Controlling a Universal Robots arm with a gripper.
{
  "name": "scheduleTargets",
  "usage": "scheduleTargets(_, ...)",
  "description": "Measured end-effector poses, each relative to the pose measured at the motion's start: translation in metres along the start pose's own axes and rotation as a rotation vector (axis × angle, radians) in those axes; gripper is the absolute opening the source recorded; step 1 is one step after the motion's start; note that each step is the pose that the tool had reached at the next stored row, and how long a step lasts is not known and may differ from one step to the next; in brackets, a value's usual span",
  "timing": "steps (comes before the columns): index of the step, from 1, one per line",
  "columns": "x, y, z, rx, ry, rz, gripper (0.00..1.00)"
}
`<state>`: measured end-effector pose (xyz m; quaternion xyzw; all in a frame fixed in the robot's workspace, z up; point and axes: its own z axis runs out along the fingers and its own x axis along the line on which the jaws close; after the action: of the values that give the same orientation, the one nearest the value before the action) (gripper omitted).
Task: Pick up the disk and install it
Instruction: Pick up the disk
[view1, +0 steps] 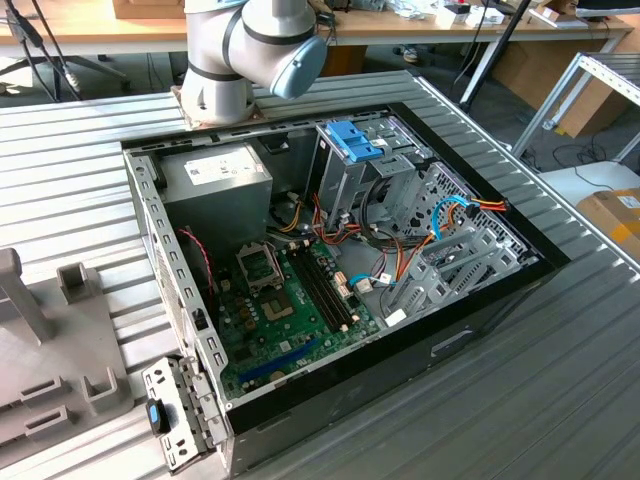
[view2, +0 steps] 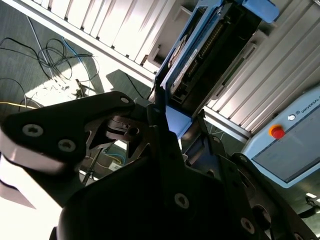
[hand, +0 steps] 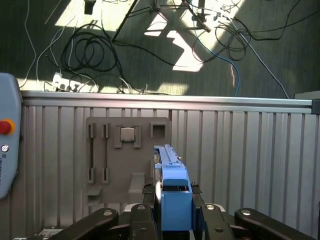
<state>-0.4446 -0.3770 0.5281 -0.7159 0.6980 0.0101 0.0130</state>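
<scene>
The black two-fingered hand (hand: 175, 194) is clamped on the flat grey-metal disk (hand: 171, 162) in its light-blue plastic carrier. It is edge-on in the first wrist view, above the ribbed aluminium bench (hand: 250, 150) — faces mostly hidden.

Below the claw (hand: 175, 202) holding the disk (hand: 169, 159), bare ribbed tabletop (hand: 250, 165) flanks the grey fixture plate (hand: 112, 160) near the tabletop's edge. In the computer case (view1: 420, 352), orange cables (view1: 403, 252) crowd the drive cage (view1: 342, 185).
</scene>
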Motion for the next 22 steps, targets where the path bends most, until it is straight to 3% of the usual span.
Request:
scheduleTargets(13,0.0003,-0.0453,0.0002,-0.0001,0.0000,0.000,0.37)
scheduleTargets(22,0.0003,-0.0675,0.0002,-0.0002,0.0001,0.000,0.37)
